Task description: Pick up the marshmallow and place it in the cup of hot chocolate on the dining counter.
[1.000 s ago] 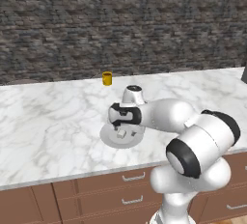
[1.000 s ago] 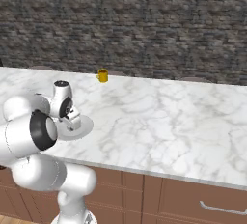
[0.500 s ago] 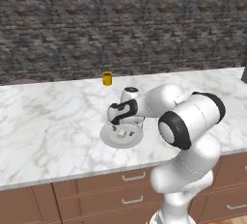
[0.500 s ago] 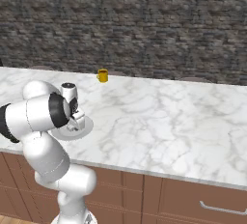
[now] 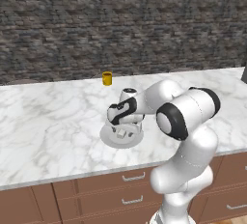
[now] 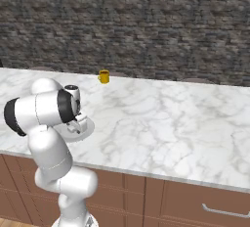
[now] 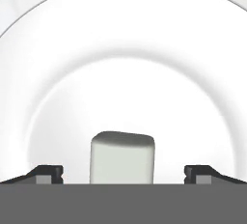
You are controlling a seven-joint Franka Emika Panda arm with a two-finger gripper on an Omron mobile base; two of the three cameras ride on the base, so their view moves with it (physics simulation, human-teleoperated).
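right now the marshmallow [image 7: 123, 158] sits near the middle of the round grey plate [image 7: 123, 35], which lies toward the near edge of the surface [image 5: 53, 121]. the gripper [image 7: 123, 174] hangs low over it with the fingers [image 7: 46, 173] spread apart, one on each side, touching nothing. the block lies squarely between them, so closing should catch it. the cup of hot chocolate [image 5: 107, 78] stands well apart, near the far edge.

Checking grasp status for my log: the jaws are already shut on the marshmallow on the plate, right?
Not shut. In the hand view the jaws stand open, one tip on each side of the marshmallow with clear gaps; it sits on the plate.
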